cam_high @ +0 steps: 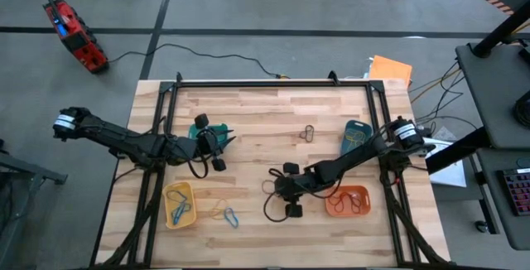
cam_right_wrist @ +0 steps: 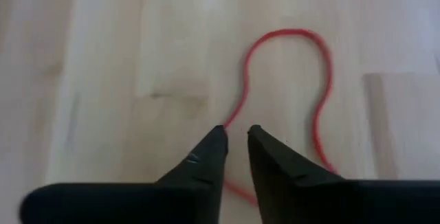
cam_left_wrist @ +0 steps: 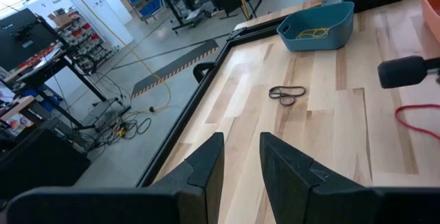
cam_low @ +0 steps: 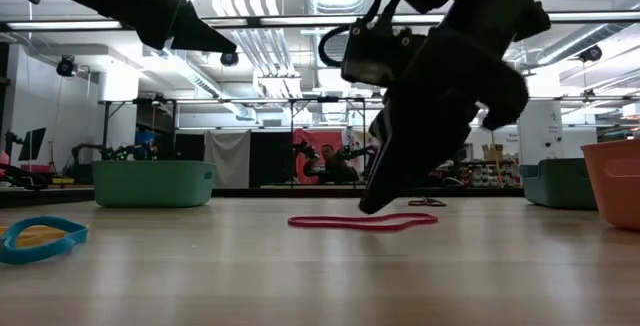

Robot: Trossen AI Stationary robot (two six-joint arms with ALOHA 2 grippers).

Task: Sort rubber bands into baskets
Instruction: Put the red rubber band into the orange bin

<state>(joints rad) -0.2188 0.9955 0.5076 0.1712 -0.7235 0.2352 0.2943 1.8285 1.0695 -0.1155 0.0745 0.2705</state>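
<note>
A red rubber band [cam_right_wrist: 323, 80] lies flat on the wooden table [cam_high: 248, 108], also seen in the low view [cam_low: 362, 222]. My right gripper [cam_right_wrist: 234, 131] slants down over its near end, open by a narrow gap, with nothing between the fingers; in the high view it is near the table's middle [cam_high: 276, 189], toward the front edge. My left gripper [cam_left_wrist: 240, 141] hangs open and empty above the teal basket [cam_high: 217, 131]. The blue basket [cam_high: 358, 136], the orange basket [cam_high: 348, 201] and the yellow basket [cam_high: 180, 204] each hold bands. My right gripper has one fingertip [cam_right_wrist: 218, 136] right at the red band's strand [cam_right_wrist: 230, 114], coming at it slanting down from above. I cannot tell whether it touches the band. The band lies slack on the table and runs on beneath the fingers.
A grey band [cam_high: 308, 132] lies at the far middle of the table. Blue and yellow bands [cam_high: 225, 214] lie near the front edge beside the yellow basket. A black frame [cam_high: 273, 82] runs along the table's far edge and sides.
</note>
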